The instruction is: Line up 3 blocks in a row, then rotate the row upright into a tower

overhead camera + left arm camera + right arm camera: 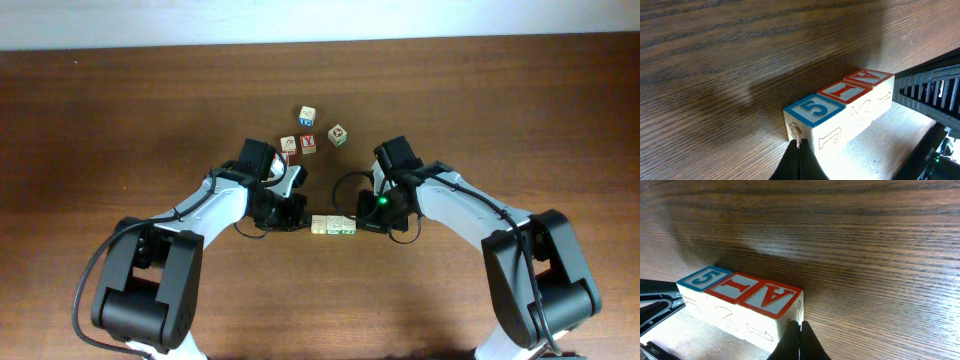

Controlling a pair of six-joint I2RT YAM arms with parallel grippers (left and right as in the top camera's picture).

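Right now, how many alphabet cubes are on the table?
8. Three form a touching row in the middle; five loose cubes lie beyond it. Others may be hidden.

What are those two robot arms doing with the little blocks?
The three blocks sit side by side in a row in the middle of the table. The left gripper, shut, points its tip at the end with the blue 5. The right gripper, also shut, is at the other end, by the red A. Neither holds a block. Five other cubes lie loose farther back.
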